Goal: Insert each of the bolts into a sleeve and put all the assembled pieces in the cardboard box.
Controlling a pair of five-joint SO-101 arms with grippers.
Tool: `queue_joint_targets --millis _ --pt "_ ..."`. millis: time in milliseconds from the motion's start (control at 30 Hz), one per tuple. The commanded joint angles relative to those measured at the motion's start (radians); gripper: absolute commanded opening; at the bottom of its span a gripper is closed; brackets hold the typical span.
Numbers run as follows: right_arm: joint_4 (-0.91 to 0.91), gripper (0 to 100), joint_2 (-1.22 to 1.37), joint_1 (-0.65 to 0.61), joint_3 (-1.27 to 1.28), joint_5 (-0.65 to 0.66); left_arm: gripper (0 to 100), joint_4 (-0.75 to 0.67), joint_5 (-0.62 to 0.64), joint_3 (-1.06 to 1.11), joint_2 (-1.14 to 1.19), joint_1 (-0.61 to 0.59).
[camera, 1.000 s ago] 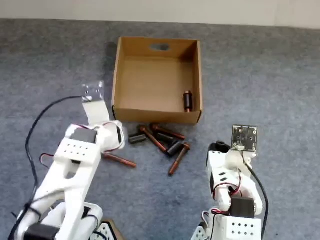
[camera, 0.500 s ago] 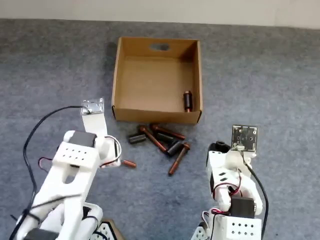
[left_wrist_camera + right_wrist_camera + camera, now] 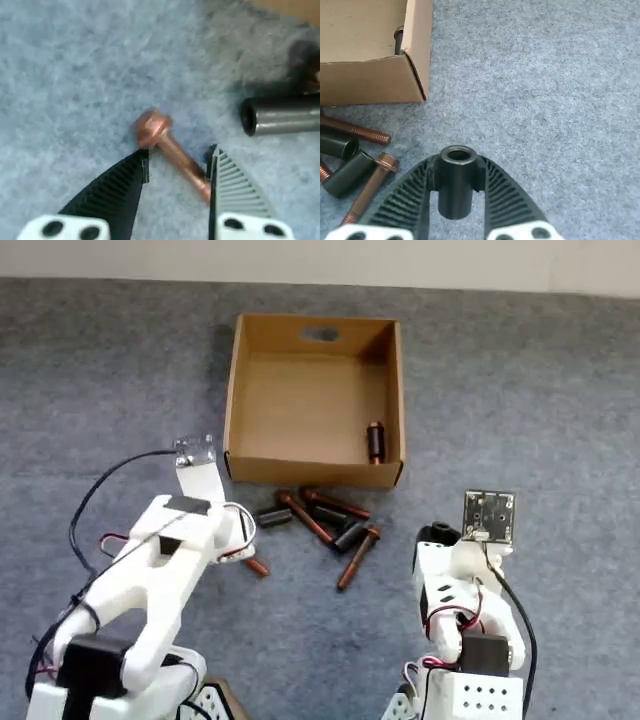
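Copper bolt lies alone on the grey worktop, left of centre in the high view; the left end effector stands open astride its shank, apparently to pinch it. At centre, a pile of parts waits below the box, one finished piece inside. Lower right, the right end effector clamps a sleeve, bore outward, likely to receive that bolt.

End effector clamps a black sleeve (bolts nearby).

Robotics test bench: grey felt-like mat, pale wall strip, white arms with exposed wiring
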Motion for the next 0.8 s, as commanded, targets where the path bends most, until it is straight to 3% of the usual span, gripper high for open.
queue_joint_targets --millis 0,200,367,533,667,767 --pt "0.002 0.6 -0.01 -0.007 -0.007 -0.008 20 -0.051 0.009 -0.004 0.008 0.004" --pt "0.002 0.6 -0.01 -0.007 -0.007 -0.008 19 -0.041 0.009 0.001 0.012 0.053" --pt "0.002 0.6 -0.01 -0.007 -0.007 -0.006 0 -0.002 0.009 -0.005 0.002 0.061" --pt "0.002 0.6 -0.01 -0.007 -0.007 -0.006 1 0.146 -0.005 -0.054 0.002 0.062" --pt "0.002 0.6 -0.01 -0.007 -0.007 -0.006 1 0.273 -0.193 -0.157 0.002 0.056" --pt "0.002 0.6 -0.01 -0.007 -0.007 -0.006 1 0.293 -0.327 -0.177 0.012 0.064"
